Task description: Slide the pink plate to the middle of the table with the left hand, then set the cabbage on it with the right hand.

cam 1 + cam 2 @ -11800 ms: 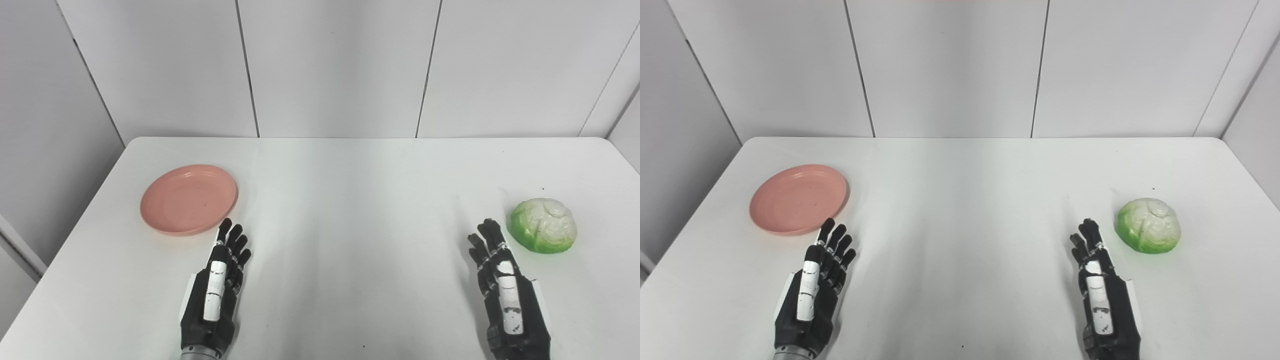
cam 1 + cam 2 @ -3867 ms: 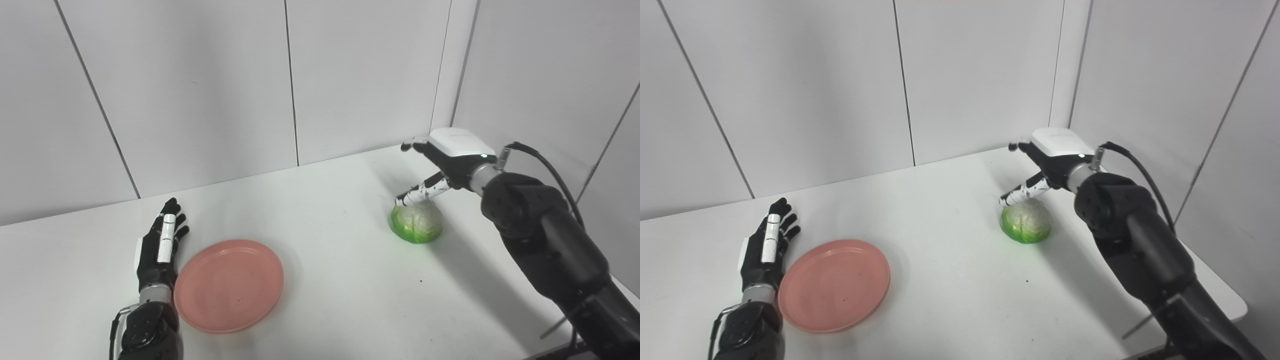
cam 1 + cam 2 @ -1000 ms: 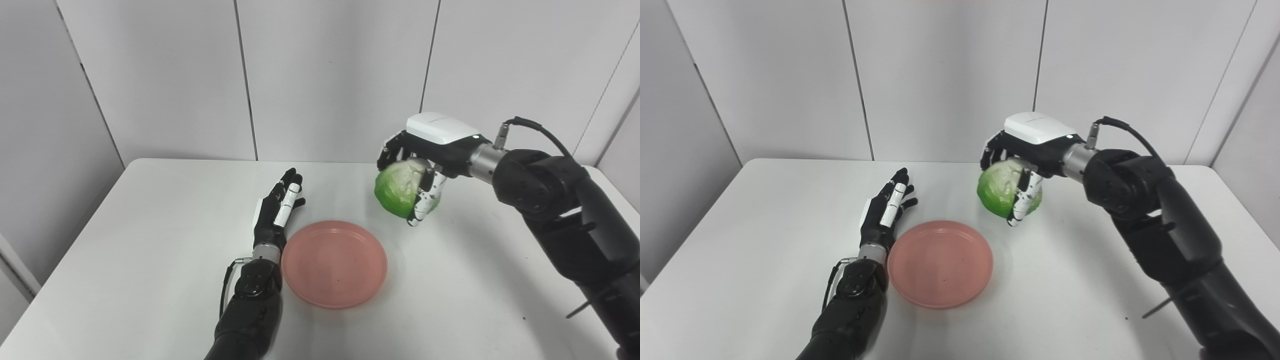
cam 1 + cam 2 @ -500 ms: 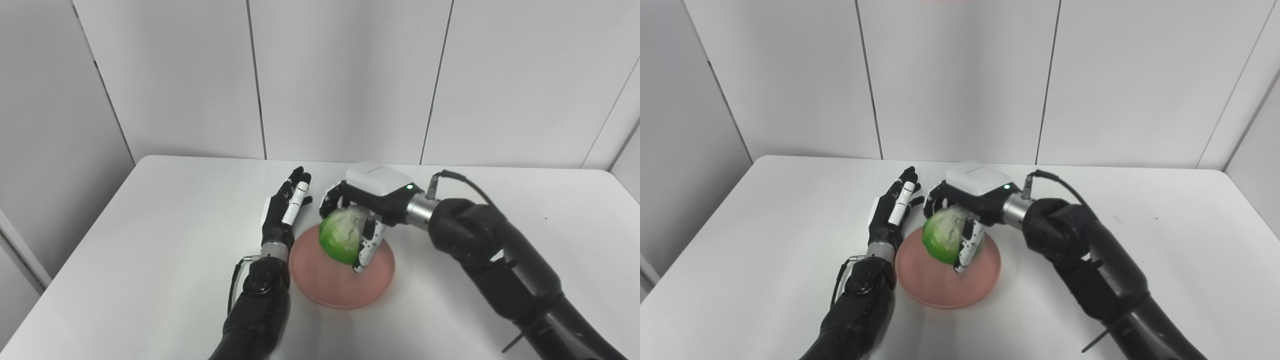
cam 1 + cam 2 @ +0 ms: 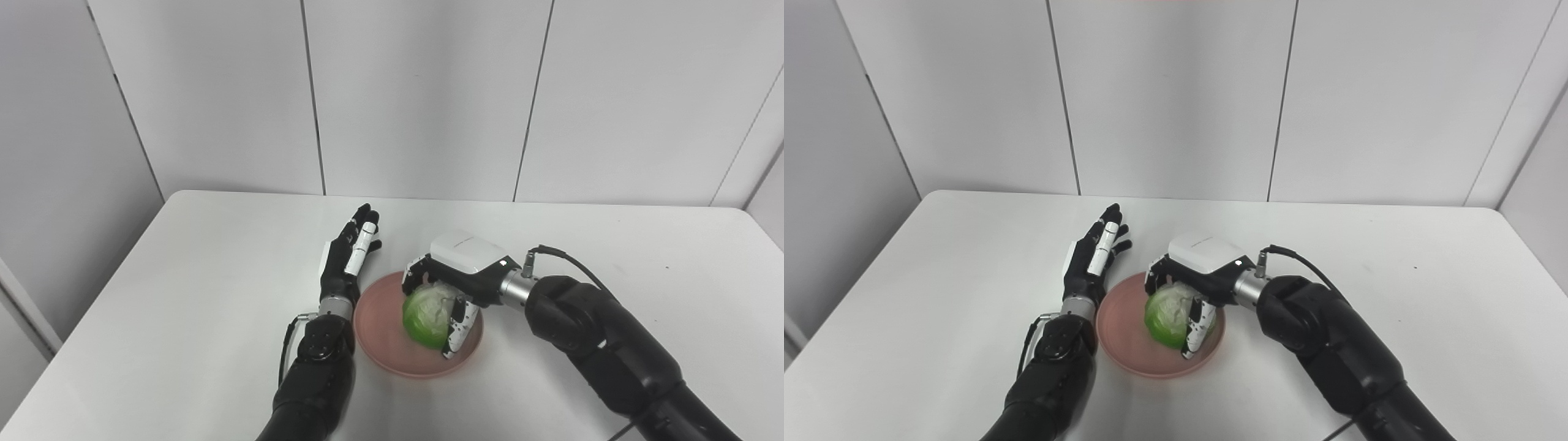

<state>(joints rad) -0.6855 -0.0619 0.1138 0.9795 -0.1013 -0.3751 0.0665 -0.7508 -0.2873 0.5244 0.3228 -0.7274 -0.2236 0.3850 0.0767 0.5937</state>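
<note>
The pink plate (image 5: 383, 343) lies near the middle of the white table (image 5: 184, 294). A green and white cabbage (image 5: 425, 315) sits low in the plate, with my right hand (image 5: 456, 282) shut on it from above, fingers and thumb wrapped around its sides. Whether the cabbage rests on the plate I cannot tell. My left hand (image 5: 349, 257) stands open on its edge just left of the plate's rim, fingers straight and pointing away from me. The same plate (image 5: 1127, 343), cabbage (image 5: 1167, 318) and hands appear in the right eye view.
Grey wall panels stand behind the table's far edge. My left forearm (image 5: 312, 380) lies along the plate's left side, and my right arm (image 5: 606, 361) crosses the table from the lower right.
My right hand has lowered the cabbage down into the plate and shifted slightly right. The left hand and the plate have stayed where they were.
</note>
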